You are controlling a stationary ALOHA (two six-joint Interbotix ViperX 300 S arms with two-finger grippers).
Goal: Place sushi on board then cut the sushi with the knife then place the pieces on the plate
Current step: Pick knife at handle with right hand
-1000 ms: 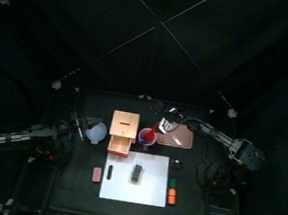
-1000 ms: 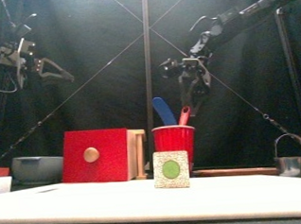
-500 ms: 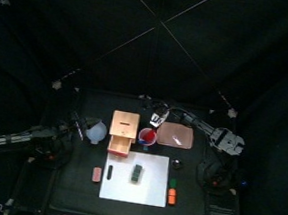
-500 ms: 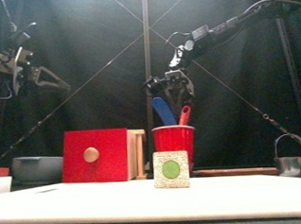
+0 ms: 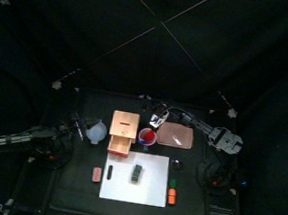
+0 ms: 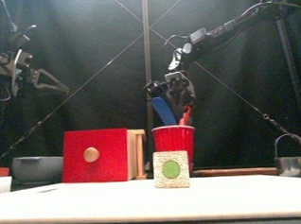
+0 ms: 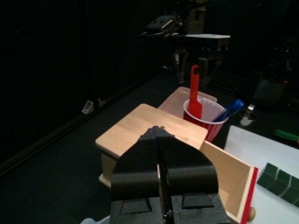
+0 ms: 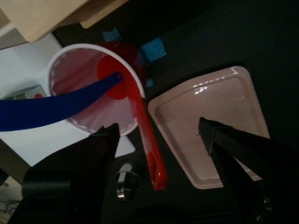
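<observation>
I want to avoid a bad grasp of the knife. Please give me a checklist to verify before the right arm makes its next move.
1. Sushi is on the white board: ok.
2. Right pincer open: ok, its jaws stand wide apart.
3. Red knife handle lined up between the jaws: ok.
4. Pincer low enough to close on the handle: cannot tell; the front view shows it just above.
5. Blue knife out of the grasp: ok, it leans away from the red knife in the red cup.
6. Left pincer out of the way: ok, it is to the left of the wooden box.
</observation>
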